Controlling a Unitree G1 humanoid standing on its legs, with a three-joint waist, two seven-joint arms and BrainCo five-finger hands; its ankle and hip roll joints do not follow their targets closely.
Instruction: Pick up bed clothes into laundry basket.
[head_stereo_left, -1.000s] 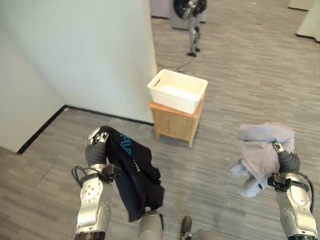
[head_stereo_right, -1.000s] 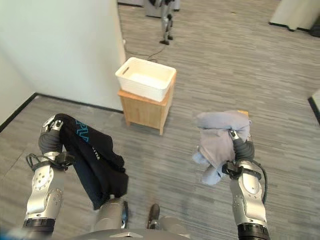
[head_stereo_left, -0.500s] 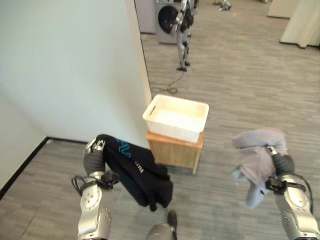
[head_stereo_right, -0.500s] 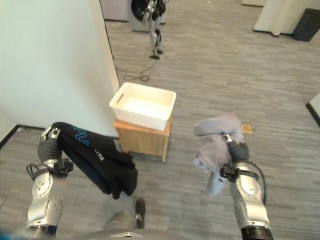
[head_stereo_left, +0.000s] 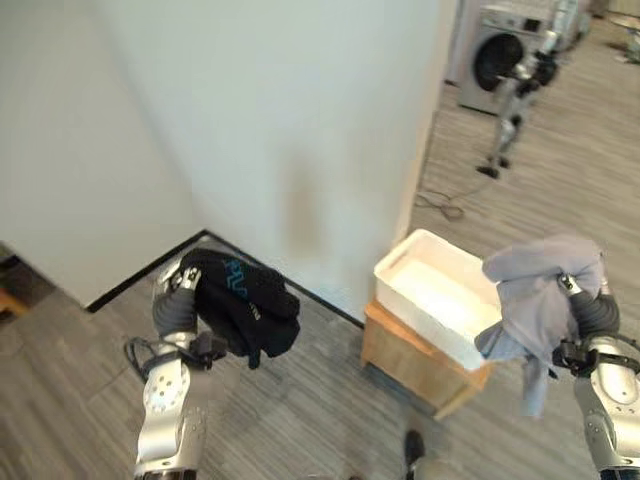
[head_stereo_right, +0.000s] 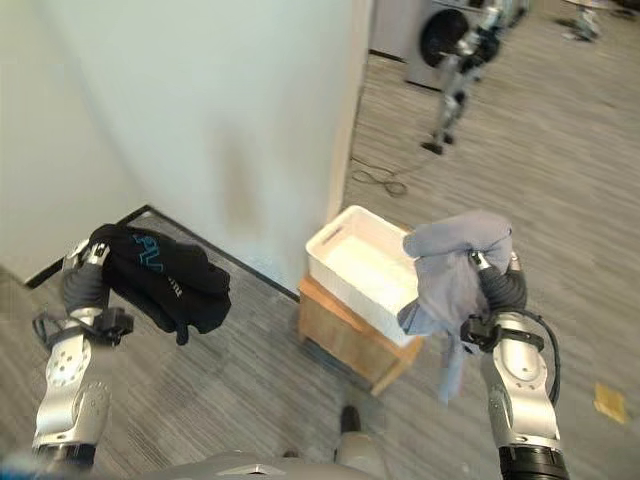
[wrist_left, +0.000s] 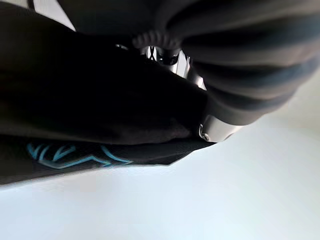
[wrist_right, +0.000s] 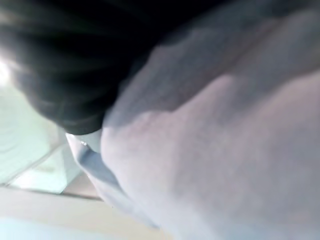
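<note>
Beside a white wall (head_stereo_left: 300, 120), a white laundry basket (head_stereo_left: 440, 295) sits on a wooden stand (head_stereo_left: 415, 365). Left hand (head_stereo_left: 178, 290) clutches a black garment (head_stereo_left: 245, 310). Right hand (head_stereo_left: 590, 310) carries a grey cloth (head_stereo_left: 540, 290); its fingers' grip is hidden.

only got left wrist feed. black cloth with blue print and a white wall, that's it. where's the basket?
Observer: The white laundry basket sits on a small wooden stand, ahead and to the robot's right, beside the wall's corner.
Operator: anything in it?
Observer: Nothing that I can see inside; its floor looks bare white.
Operator: right hand doing what?
Observer: The right hand holds up a grey garment, which hangs by the basket's right end.
Operator: and my black one vs the basket?
Observer: The black garment hangs from the left hand over the floor, well left of the basket.
</note>
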